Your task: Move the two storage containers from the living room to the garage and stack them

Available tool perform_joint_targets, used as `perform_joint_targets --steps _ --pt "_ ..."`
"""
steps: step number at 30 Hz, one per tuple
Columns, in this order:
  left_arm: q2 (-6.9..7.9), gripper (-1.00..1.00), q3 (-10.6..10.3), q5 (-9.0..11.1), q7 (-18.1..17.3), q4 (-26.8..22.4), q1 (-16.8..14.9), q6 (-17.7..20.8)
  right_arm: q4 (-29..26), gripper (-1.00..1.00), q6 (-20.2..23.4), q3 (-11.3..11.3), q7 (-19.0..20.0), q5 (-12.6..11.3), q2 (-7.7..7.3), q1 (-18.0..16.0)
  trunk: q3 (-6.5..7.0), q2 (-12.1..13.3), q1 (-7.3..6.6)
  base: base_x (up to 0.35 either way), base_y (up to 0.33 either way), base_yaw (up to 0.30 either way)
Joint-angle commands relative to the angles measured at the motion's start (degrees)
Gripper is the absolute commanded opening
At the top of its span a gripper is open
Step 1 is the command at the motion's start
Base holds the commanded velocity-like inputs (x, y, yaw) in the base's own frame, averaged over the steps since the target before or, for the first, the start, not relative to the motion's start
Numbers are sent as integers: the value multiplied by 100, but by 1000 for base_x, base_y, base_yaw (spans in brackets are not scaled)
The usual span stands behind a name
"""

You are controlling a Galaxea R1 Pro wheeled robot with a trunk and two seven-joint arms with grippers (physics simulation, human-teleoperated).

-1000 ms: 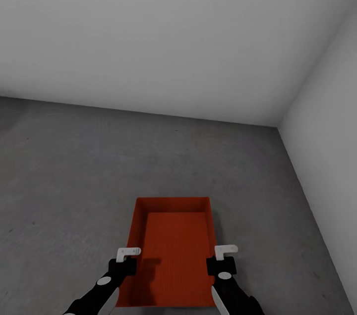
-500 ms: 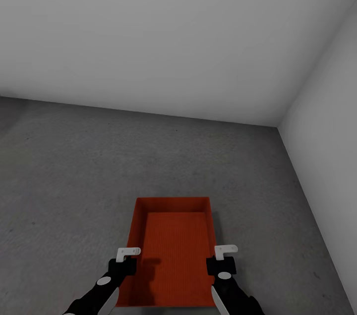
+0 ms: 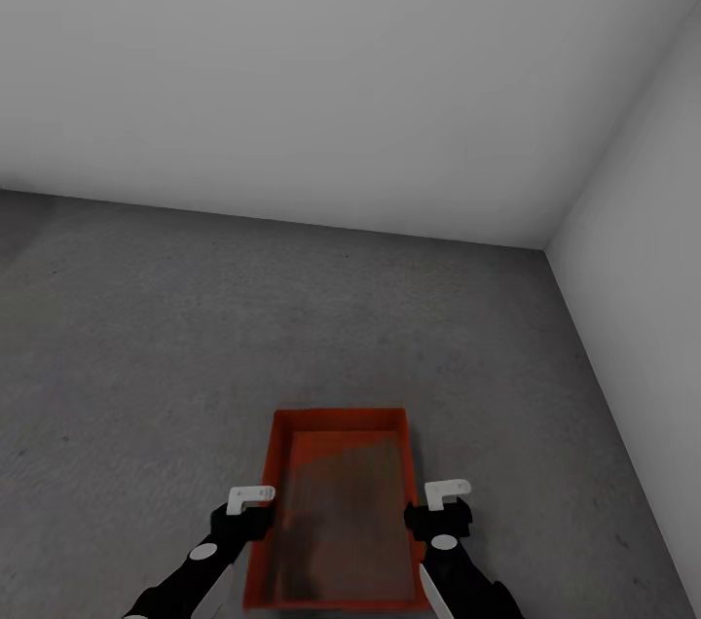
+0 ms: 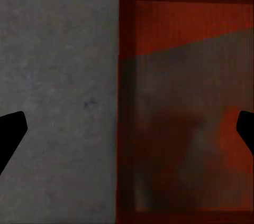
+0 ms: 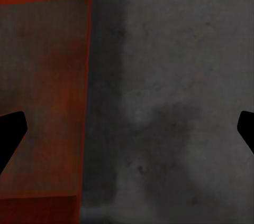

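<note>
- Storage container (image 3: 341, 512): one orange-red lidless bin sits in the lower centre of the head view, long axis running away from the robot. Its inside bottom looks grey-brown and shaded over most of its area, with brighter orange at the far end.
- Floor (image 3: 146, 337): mottled dark grey concrete fills the lower half of the head view; the container appears to rest on it, though contact cannot be confirmed.
- Walls (image 3: 341, 64): plain white surfaces fill the upper half, meeting in a corner at centre right.
- Left gripper (image 3: 249, 500): positioned at the lower left of the container, over its left long wall. In the left wrist view the two dark fingertips (image 4: 10, 134) stand far apart at opposite frame edges, with the container wall (image 4: 124, 102) between them; jaws spread wide, holding nothing.
- Right gripper (image 3: 446, 492): positioned at the lower right, just outside the container's right long wall. In the right wrist view its fingertips (image 5: 10, 134) likewise stand at opposite edges, container (image 5: 45, 92) on one side, concrete (image 5: 174, 76) on the other; jaws spread wide, holding nothing.
</note>
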Motion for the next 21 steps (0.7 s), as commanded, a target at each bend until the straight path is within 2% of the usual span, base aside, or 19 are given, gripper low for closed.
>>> perform_joint_targets --steps 1,21 --pt "4 100 -48 51 41 3 -4 -23 -7 100 56 27 -36 34 -3 -2 -4 -1 -1 0 0 0" --pt "3 100 -47 56 48 3 -4 -28 -7 100 56 21 -36 33 -3 -2 -4 -1 -1 0 0 0"
